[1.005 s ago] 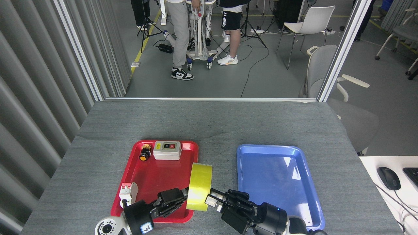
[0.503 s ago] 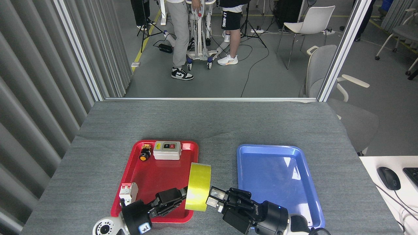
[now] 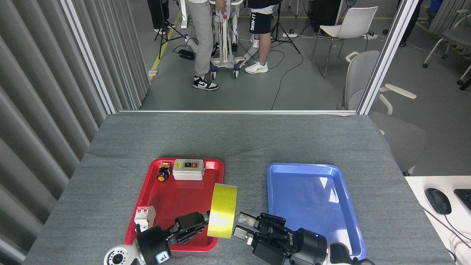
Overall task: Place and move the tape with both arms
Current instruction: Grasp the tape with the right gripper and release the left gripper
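The glossy yellow roll of packing tape (image 3: 222,211) is held on edge over the right rim of the red plastic tray (image 3: 173,200), pinched by the left claw (image 3: 197,223). The right claw (image 3: 243,228) sits released just beside it. My worry: if the left lets go early, the roll drops. The grey switch box (image 3: 188,169) and white breaker (image 3: 144,217) crowd the red tray, while the blue plastic tray (image 3: 312,206) sits on the grey bench (image 3: 239,140).

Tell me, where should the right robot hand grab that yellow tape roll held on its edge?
Probably by the ring's wall at its right edge, one finger inside the core and one outside. The tape is held on edge, so its curved yellow band would likely slip; the flat sides suit pinching. The right gripper sits just beside it, so it could come in from the right, opposite the left gripper.
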You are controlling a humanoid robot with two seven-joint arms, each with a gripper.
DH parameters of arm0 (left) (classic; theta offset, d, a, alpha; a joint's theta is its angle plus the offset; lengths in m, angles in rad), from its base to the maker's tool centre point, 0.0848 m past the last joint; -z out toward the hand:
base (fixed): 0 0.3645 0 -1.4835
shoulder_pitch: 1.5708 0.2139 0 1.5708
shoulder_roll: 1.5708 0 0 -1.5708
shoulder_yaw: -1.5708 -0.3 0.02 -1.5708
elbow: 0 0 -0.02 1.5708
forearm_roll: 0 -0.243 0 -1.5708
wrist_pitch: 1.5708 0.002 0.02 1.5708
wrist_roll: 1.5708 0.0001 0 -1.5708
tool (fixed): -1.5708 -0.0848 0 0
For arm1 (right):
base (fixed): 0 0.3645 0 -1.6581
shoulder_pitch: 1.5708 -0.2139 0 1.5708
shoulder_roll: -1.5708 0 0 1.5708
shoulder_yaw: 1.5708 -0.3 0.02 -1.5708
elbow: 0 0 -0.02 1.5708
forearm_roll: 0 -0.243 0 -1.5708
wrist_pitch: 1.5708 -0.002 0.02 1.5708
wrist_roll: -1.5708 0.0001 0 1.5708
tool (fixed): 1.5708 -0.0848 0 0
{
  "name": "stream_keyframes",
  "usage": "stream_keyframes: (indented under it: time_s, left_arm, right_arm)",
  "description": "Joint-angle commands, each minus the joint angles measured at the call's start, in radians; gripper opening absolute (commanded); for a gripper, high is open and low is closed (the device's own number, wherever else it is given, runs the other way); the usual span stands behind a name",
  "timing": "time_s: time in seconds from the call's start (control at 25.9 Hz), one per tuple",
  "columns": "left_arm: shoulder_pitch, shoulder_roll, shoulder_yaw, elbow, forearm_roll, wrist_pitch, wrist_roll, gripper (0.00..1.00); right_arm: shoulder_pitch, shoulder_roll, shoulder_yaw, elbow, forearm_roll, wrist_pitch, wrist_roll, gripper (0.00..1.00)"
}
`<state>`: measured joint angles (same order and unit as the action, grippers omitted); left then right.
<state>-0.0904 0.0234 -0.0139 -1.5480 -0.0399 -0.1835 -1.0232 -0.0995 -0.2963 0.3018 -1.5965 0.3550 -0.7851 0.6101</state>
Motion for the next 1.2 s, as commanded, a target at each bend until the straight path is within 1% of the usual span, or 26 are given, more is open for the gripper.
stream_keyframes:
  time_s: [0.0,0.39,0.46,0.58,0.7,0.85,1.16]
  left_arm:
    - [0.0,0.0,0.0,-0.001,0.0,0.001,0.002,0.11]
    - [0.0,0.001,0.003,-0.001,0.0,0.001,0.002,0.11]
    - [0.0,0.001,0.006,-0.001,0.0,0.001,0.002,0.11]
    - [0.0,0.001,0.009,-0.001,0.0,0.001,0.0,0.11]
    - [0.0,0.001,0.009,-0.003,0.0,0.001,0.0,0.11]
    - [0.0,0.001,0.009,-0.003,0.0,0.001,0.0,0.11]
    - [0.0,0.001,0.014,-0.003,0.0,-0.004,0.0,0.12]
  right_arm:
    - [0.001,-0.004,0.016,-0.019,0.001,0.0,0.003,0.61]
    - [-0.022,0.008,0.017,-0.005,0.005,0.0,0.003,0.6]
    - [-0.026,0.011,0.019,-0.003,0.005,0.0,0.003,0.57]
    - [-0.04,0.029,0.02,0.0,0.009,0.0,0.003,0.49]
    - [-0.046,0.036,0.036,0.0,0.022,0.0,0.003,0.42]
    - [-0.046,0.039,0.042,0.001,0.024,0.0,0.005,0.32]
    - [-0.046,0.039,0.042,0.013,0.027,0.0,0.005,0.21]
